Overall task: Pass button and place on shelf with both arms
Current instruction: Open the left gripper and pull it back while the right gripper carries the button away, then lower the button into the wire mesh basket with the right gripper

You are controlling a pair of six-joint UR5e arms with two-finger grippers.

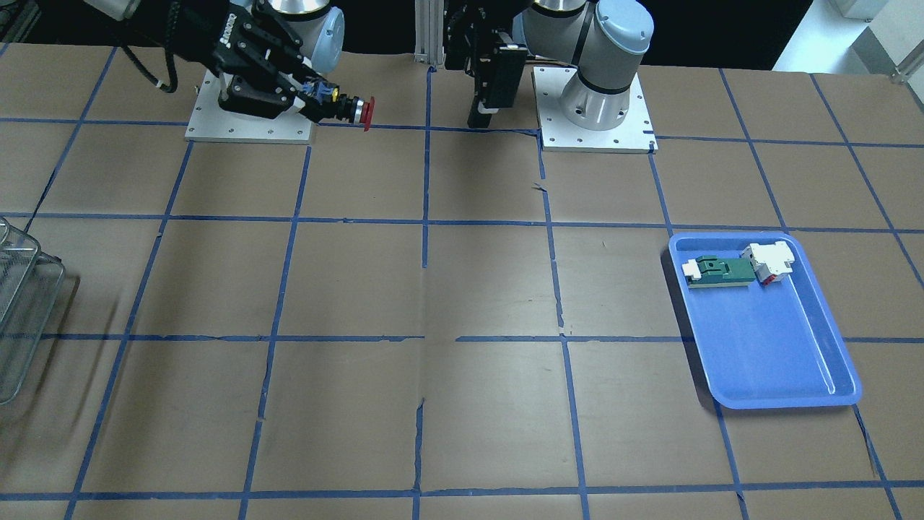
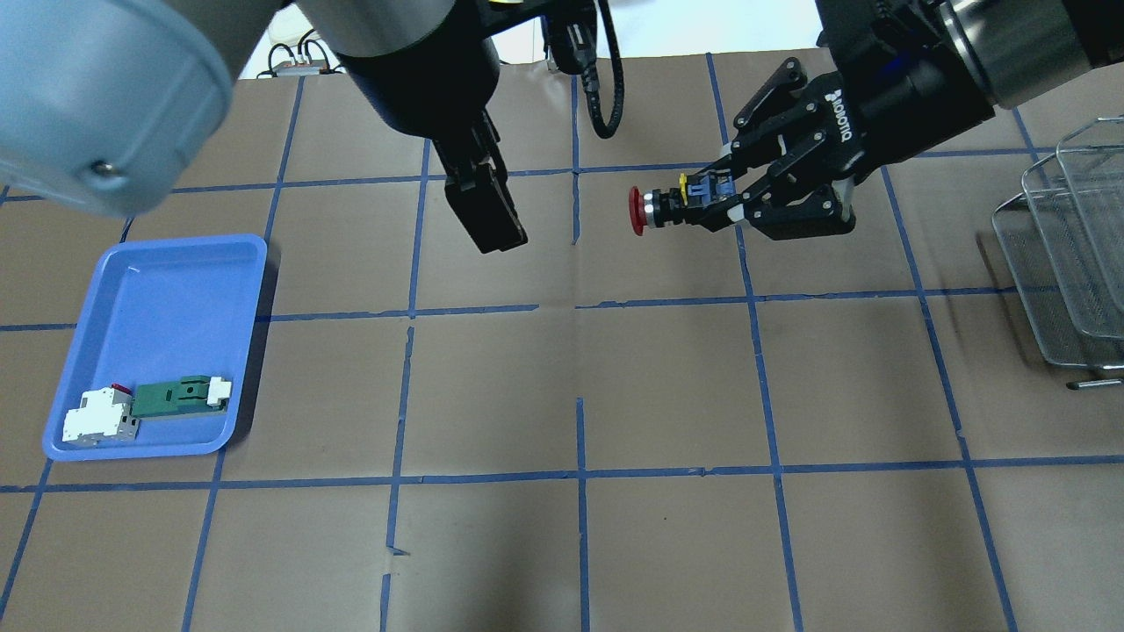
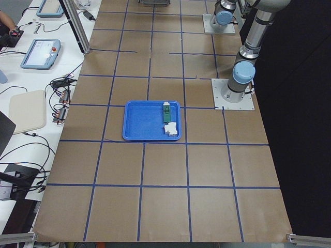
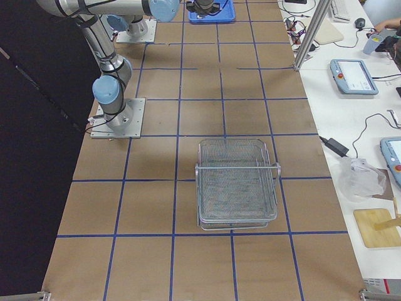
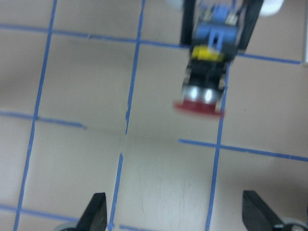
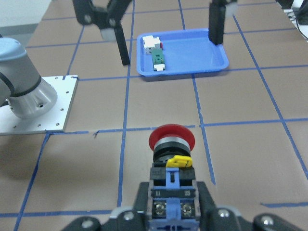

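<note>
The button (image 2: 654, 209), with red cap, yellow ring and bluish rear block, is held level above the table, cap pointing at the left arm. My right gripper (image 2: 716, 195) is shut on its rear block; this also shows in the front view (image 1: 317, 97) and the right wrist view (image 6: 173, 202). My left gripper (image 2: 500, 233) hangs a short way off from the cap, open and empty. Its fingers (image 5: 96, 214) stand wide apart in the left wrist view, with the button (image 5: 204, 86) ahead of them. The wire-mesh shelf (image 4: 237, 182) stands on the right arm's side (image 2: 1062, 254).
A blue tray (image 2: 158, 290) on the left arm's side holds a green-and-white flat part (image 2: 180, 395) and a white block with red (image 2: 97, 420). Both arm bases sit on white plates (image 1: 595, 133) at the table's robot side. Brown table with blue tape grid.
</note>
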